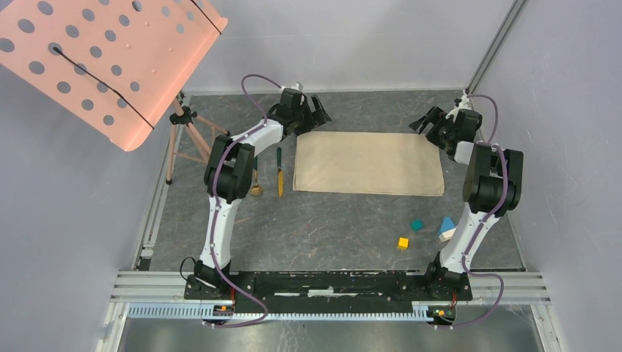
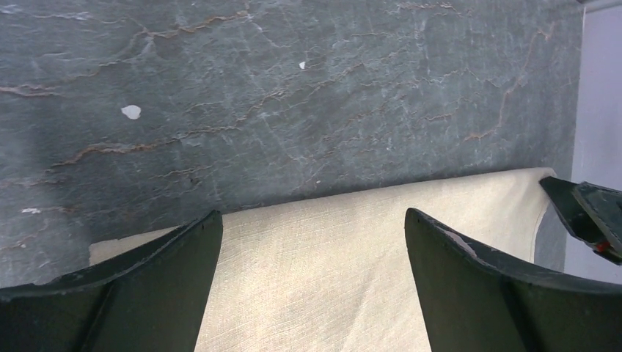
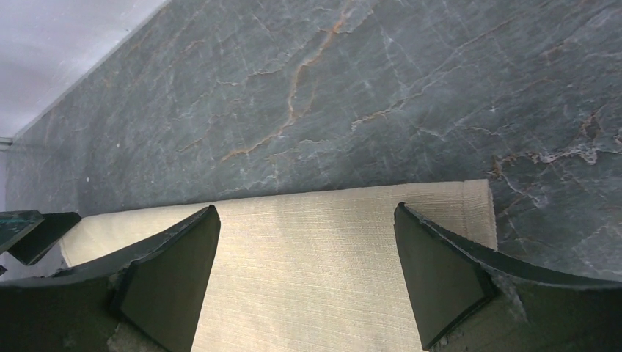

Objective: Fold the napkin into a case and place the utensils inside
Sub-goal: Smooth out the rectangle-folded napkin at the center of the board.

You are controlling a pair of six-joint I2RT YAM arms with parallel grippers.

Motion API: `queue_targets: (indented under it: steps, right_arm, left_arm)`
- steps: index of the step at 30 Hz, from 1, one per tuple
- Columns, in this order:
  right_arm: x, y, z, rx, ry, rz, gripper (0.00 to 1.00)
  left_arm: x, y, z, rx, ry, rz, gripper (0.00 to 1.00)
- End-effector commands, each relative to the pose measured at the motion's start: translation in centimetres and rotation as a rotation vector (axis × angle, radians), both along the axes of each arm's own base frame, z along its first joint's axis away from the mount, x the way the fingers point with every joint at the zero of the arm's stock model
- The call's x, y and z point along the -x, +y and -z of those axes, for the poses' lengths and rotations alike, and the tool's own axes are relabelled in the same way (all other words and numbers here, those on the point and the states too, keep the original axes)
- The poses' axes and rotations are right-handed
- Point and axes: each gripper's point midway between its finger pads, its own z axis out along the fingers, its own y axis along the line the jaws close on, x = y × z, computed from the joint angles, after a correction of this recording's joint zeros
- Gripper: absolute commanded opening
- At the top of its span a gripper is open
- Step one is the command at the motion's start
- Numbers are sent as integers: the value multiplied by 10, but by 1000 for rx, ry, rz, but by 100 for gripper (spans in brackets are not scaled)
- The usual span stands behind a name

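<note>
Top view: napkin (image 1: 369, 163) lies toward the counter's far edge, left hand (image 1: 317, 110) and right hand (image 1: 425, 122) open and empty at its far corners; left wrist, then right wrist: far hem sits between spread fingers, so uneven pinches could skew the fold or drag cloth onto the utensils (image 1: 279, 173) nearer the left edge.

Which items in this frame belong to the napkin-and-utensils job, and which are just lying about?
Part of the job: beige napkin; gold knife; gold spoon.

Just lying about: teal cube; yellow cube; blue block; pink perforated board; tripod.
</note>
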Motion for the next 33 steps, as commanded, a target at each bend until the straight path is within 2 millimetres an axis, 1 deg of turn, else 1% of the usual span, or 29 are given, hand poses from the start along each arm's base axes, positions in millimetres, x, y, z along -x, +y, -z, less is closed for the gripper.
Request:
queue_targets:
  steps: [1,2,5,7,9,11,12,15,19,21,23,26,29,33]
  right_arm:
    - [-15,-7,0,25,-27,-12,94]
    - [-16,-9,4,31,-22,-8,94]
    - [-14,-16,17,35,5,8,94]
    - [-14,-14,20,25,7,3,94]
    - [-15,-14,20,18,3,1,93]
    - [-16,-14,15,20,-9,1,93]
    - [-15,-13,14,17,-14,2,93]
    - [-15,-11,4,9,-39,-6,93]
    - [-16,-4,-16,-2,-96,-34,93]
    - [-17,-2,-22,-6,-111,-40,93]
    - [-16,-3,-20,-4,-104,-32,93]
    - [-15,-8,-5,-2,-69,-12,93]
    - [-16,-15,11,-2,-33,10,92]
    - [-15,-26,30,7,18,42,92]
  left_arm:
    - [-2,-8,-45,17,-136,71,100]
    - [-1,-7,-53,14,-152,76,100]
    - [9,-7,-68,24,-174,83,100]
    - [16,-11,-76,58,-185,88,100]
    - [24,-15,-71,104,-161,95,100]
    - [27,-17,-62,128,-144,96,100]
    - [27,-17,-53,129,-123,93,100]
    - [24,-14,-33,121,-75,81,100]
    - [18,-4,-14,108,-36,55,100]
    - [16,2,-7,100,-24,39,100]
    - [12,7,-2,92,-21,25,100]
    - [6,14,10,57,0,1,100]
    - [2,20,16,54,15,-19,100]
    - [2,35,28,5,50,-74,100]
